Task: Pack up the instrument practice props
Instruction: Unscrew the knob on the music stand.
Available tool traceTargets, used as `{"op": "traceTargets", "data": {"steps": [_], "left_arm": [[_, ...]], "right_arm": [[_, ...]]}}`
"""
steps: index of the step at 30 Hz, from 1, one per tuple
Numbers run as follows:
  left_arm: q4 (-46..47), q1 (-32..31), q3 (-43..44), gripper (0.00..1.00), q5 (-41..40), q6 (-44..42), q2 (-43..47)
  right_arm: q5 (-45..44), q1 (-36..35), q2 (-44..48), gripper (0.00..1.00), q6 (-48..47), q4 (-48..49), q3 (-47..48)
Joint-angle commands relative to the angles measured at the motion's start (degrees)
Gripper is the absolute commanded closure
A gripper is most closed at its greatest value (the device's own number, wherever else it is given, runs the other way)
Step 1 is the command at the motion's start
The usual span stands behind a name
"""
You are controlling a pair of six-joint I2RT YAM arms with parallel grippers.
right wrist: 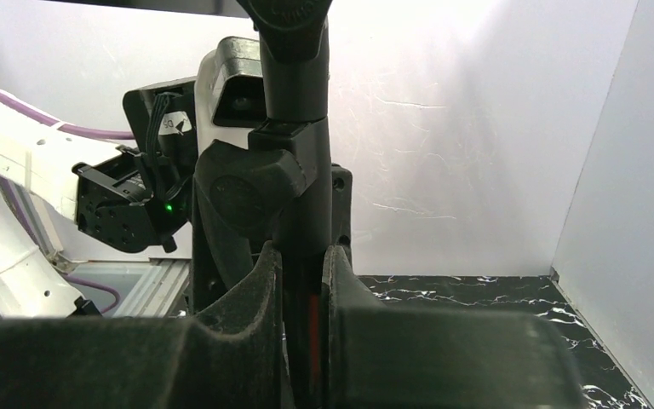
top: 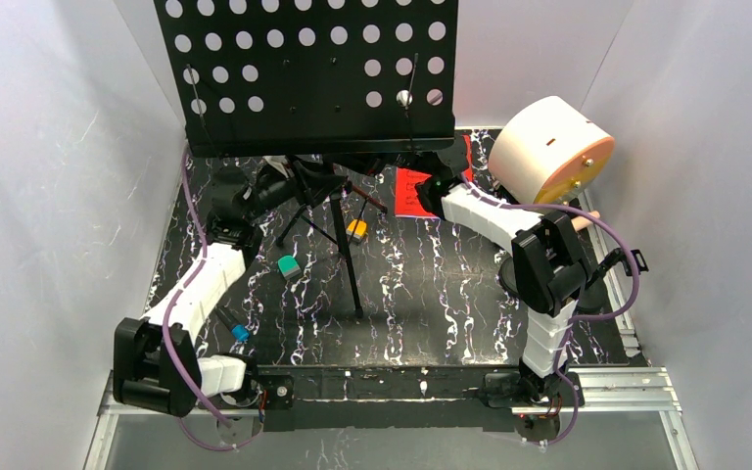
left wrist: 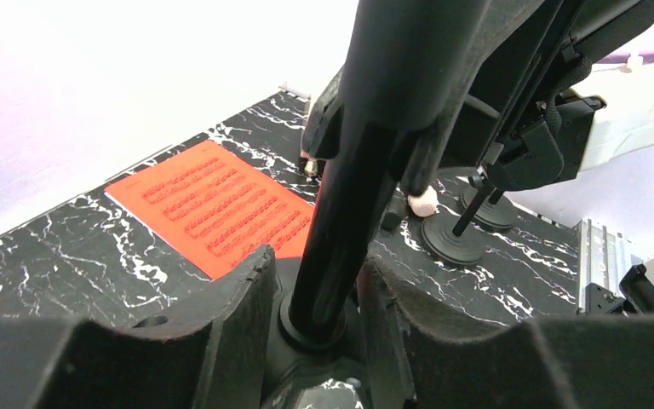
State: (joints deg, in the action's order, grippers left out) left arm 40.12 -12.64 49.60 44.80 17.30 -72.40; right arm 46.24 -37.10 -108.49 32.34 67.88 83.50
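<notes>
Biggest thing first: the music rack [top: 308, 69], a flat black perforated metal desk on a thin round tube with tripod legs, stands upright between the two arms. It looks top-heavy to me, so I'd steady it before collapsing anything.

The right gripper [right wrist: 305, 281] is clenched on the tube just under the chunky clamp knob [right wrist: 247, 192]. Lower down, the left gripper [left wrist: 319, 290] straddles the tube, but I can't tell if it's squeezing or loose. The tube is smooth paint and probably slippery, so grip it square.

The red sheet [left wrist: 213, 209] lies flat beside the rack's foot, with two round mic bases [left wrist: 453, 243] on the opposite side.

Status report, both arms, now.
Left gripper: jaws loose around music rack pole, gap showing. Right gripper: jaws shut on the same pole. The rack stands, red sheet flat beside it.
</notes>
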Motion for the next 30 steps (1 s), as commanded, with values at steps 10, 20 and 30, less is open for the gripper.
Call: {"op": "traceTargets", "data": {"steps": [10,20,30], "left_arm": [[13.4,8.6,-3.6,0.55,1.6,13.6,6.2],[43.0,12.6,-0.6,0.50,5.9,36.8,-1.6],[53.5,9.6,10.7,0.49,6.8,49.2,-9.7]], "right_arm": [[0.8,0.6,0.3,0.99,3.1,-0.9,0.1],[2.5,0.6,-0.1,0.99,2.8,-3.4,1.0],[2.8,0.5,-1.2,0.99,3.0,-3.5,0.9]]}}
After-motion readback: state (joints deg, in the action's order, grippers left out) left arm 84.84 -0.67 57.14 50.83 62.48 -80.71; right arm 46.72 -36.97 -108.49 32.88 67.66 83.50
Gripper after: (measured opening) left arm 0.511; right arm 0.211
